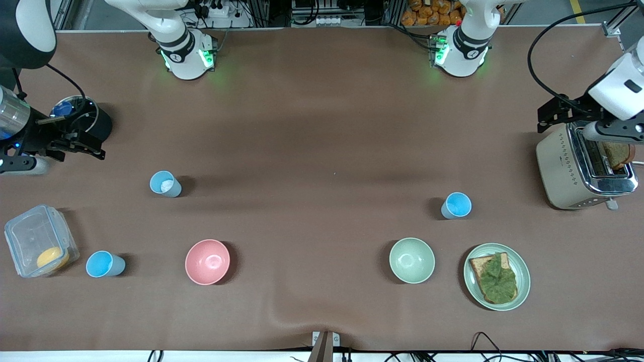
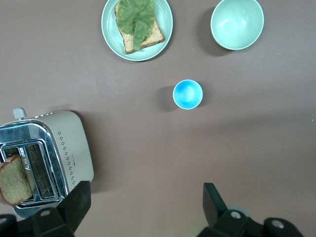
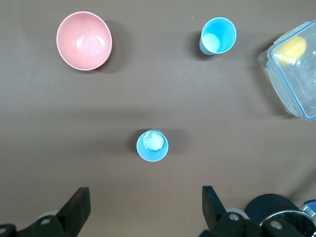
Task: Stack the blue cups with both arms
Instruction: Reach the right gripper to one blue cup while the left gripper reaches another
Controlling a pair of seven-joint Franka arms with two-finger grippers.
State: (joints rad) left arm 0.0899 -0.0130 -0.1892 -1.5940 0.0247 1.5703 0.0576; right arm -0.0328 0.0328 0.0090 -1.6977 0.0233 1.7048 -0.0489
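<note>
No stacking has begun: three blue cups stand upright and well apart on the brown surface (image 1: pixel 322 125), none inside another, and neither arm holds anything.

Going across the front view from the right arm's end of the surface, the right gripper (image 1: pixel 75 146) hangs above a black pot (image 1: pixel 93 118), its fingers (image 3: pixel 76 207) spread wide and empty. Below it sits a clear lidded container (image 1: pixel 37 241) with something yellow inside. Just beside the container stands a sky-blue cup (image 1: pixel 103 264). Farther from the front camera is the paler cup (image 1: pixel 165 184), with a whitish lump inside; the right wrist view looks straight down on it (image 3: pixel 152 145). A pink bowl (image 1: pixel 207 261) sits beside the sky-blue cup, toward the middle.

Toward the left arm's end comes a pale green bowl (image 1: pixel 411 260), then the third cup (image 1: pixel 457 205), bright blue inside and farther from the front camera than the bowl. A green plate (image 1: pixel 523 281) carries a slice of toast topped with a lettuce leaf (image 1: pixel 498 279). Last is a cream toaster (image 1: pixel 558 166) with a bread slice (image 1: pixel 618 155) standing in its slot. The left gripper (image 1: pixel 611 130) hovers over the toaster, fingers (image 2: pixel 212 200) spread and empty.

Everything remains to do: I judge each arm must pick up a cup, then nest them.

The surface is a brown mat, rippled near its front edge. Along the top stand the two arm bases, with cables and racks in the room at their back.
</note>
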